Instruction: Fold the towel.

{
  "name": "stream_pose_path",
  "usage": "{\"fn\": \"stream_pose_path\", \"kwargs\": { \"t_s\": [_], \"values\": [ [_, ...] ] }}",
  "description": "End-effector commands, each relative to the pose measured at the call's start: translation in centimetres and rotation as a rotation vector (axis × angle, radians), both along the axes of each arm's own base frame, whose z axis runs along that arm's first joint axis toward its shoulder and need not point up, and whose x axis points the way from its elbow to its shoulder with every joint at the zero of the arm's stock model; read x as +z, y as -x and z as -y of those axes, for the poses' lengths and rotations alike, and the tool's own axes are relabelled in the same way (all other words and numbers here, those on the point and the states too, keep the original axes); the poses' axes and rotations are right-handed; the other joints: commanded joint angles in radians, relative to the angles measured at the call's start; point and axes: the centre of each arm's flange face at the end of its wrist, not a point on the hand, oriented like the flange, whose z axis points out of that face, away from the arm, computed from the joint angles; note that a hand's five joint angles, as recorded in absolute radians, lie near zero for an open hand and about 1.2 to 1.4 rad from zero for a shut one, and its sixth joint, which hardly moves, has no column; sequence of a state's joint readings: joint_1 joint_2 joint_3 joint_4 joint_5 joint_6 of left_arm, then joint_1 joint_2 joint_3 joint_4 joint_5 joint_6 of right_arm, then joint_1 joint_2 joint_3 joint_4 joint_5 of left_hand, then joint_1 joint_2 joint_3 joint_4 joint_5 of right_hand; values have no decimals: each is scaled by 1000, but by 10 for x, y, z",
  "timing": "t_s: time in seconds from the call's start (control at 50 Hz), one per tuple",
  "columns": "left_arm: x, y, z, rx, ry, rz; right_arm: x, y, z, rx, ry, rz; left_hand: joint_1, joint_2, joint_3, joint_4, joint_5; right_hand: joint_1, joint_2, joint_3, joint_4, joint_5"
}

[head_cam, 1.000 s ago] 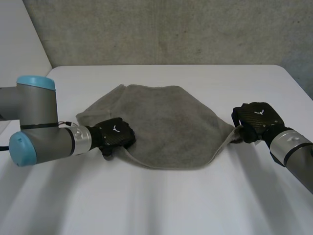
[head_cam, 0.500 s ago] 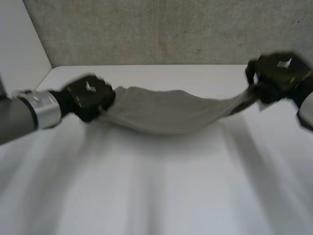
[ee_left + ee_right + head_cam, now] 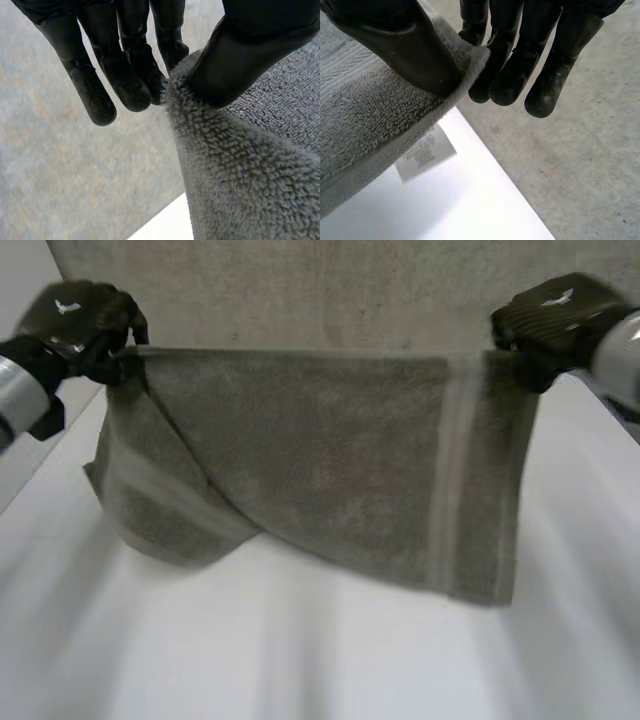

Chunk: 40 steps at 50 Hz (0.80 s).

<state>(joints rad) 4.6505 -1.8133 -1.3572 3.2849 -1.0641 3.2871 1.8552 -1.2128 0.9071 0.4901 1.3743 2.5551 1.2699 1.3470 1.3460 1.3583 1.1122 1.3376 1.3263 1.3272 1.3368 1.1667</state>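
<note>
Towel (image 3: 330, 460), grey, hangs stretched over the white table (image 3: 300, 660); left hand (image 3: 80, 325) pinches one top corner; right hand (image 3: 555, 315) pinches the other; bottom edge uneven, bare tabletop in front.

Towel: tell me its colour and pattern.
The towel is grey with paler stripes; best in the head view.

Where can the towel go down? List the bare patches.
Bare: white table between the robot and the hanging grey terry towel, and beside its striped edge below the right hand. Crowded: its top corners, pinched by left hand and right.
</note>
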Motion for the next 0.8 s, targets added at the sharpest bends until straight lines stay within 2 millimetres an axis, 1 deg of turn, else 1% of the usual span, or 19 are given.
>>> {"fn": "stream_pose_path", "kwargs": {
  "t_s": [0.02, 0.14, 0.18, 0.2, 0.22, 0.24, 0.28, 0.3, 0.34, 0.42, 0.48, 0.56, 0.58, 0.62, 0.64, 0.66, 0.68, 0.72, 0.8],
  "values": [
    [-35, 34, 39, -10, 22, 46, -30, -45, 27, -9, 96, -84, 126, 49, 50, 38, 110, 59, 70, 69, 59, 55],
    [12, 59, 73, 24, 232, -6, 14, -68, 57, -51, 407, 80, 126, 49, 50, 38, 110, 59, 70, 69, 59, 55],
    [66, 62, 73, 40, 396, -65, 57, -69, 56, -78, 571, 189, 126, 49, 50, 38, 110, 59, 70, 69, 59, 55],
    [66, 62, 73, 40, 397, -65, 57, -69, 56, -78, 572, 190, 126, 49, 50, 38, 110, 59, 70, 69, 59, 55],
    [97, 66, 66, 37, 494, -101, 79, -67, 52, -84, 639, 247, 126, 49, 50, 38, 110, 59, 70, 69, 59, 55],
    [97, 66, 66, 37, 495, -101, 102, -64, 44, -82, 703, 316, 126, 49, 50, 38, 110, 59, 70, 69, 59, 55],
    [147, 69, 49, 31, 669, -162, 123, -59, 35, -74, 747, 385, 126, 49, 50, 38, 110, 59, 70, 69, 59, 55],
    [148, 69, 49, 31, 670, -162, 139, -55, 27, -60, 773, 457, 126, 49, 50, 38, 110, 59, 70, 69, 59, 55],
    [182, 65, 33, 35, 783, -198, 149, -51, 21, -47, 782, 512, 126, 49, 50, 38, 110, 59, 70, 69, 59, 55],
    [185, 65, 27, 25, 784, -196, 149, -48, 19, -17, 762, 539, 126, 49, 50, 38, 110, 59, 70, 69, 59, 55],
    [160, 66, 34, 23, 695, -171, 133, -54, 20, 38, 709, 494, 126, 49, 50, 38, 110, 59, 70, 69, 59, 55],
    [85, 60, 45, 33, 460, -91, 97, -59, 27, 115, 597, 417, 126, 49, 50, 38, 110, 59, 70, 69, 59, 55],
    [85, 60, 45, 33, 459, -91, 77, -59, 29, 144, 530, 379, 126, 49, 50, 38, 110, 59, 70, 69, 59, 55],
    [28, 51, 43, 38, 307, -37, 55, -57, 30, 168, 457, 342, 126, 49, 50, 38, 110, 59, 70, 69, 59, 55],
    [27, 51, 43, 38, 306, -36, 30, -54, 32, 181, 382, 309, 126, 49, 50, 38, 110, 59, 70, 69, 59, 55],
    [-1, 46, 41, 35, 246, -13, 5, -48, 33, 181, 306, 282, 126, 49, 50, 38, 110, 59, 70, 69, 59, 55],
    [-28, 44, 36, 22, 195, 8, 4, -48, 33, 181, 305, 282, 126, 49, 50, 38, 110, 59, 70, 69, 59, 55],
    [-51, 42, 30, 8, 154, 29, -44, -39, 30, 169, 165, 226, 126, 49, 50, 38, 110, 59, 70, 69, 59, 55],
    [-100, 41, 13, -19, 90, 90, -90, -31, 19, 150, 43, 164, 126, 49, 50, 38, 110, 59, 70, 69, 59, 55]
  ]
}}
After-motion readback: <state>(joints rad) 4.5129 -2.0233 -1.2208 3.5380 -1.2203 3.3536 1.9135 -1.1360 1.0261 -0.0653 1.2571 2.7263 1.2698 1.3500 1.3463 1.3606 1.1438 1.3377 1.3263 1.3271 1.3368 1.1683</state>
